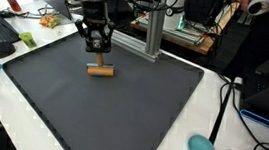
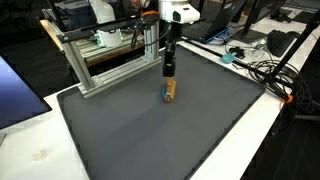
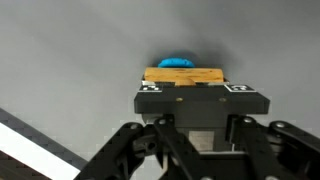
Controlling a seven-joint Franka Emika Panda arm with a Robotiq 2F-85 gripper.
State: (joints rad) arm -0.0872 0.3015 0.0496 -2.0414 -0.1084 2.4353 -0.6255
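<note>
1. The gripper hangs over the dark mat on the tabletop, near the aluminium frame.
2. The jaws are clenched on the wooden roller. The roller is low over the mat's frame-side half. Whether it touches the mat cannot be told.
3. Judged step: grasp made, roller not yet carried off.
4. The next move calls for a steady grip and a straight lift clear of the mat.

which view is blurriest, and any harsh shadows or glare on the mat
wrist view: sharpest, the black hand and the tan wooden roller at its tips look crisp, the blue object behind it is clear; both exterior views: blurriest, small, even light, hardly any shadow and no glare on the dark grey mat
</note>
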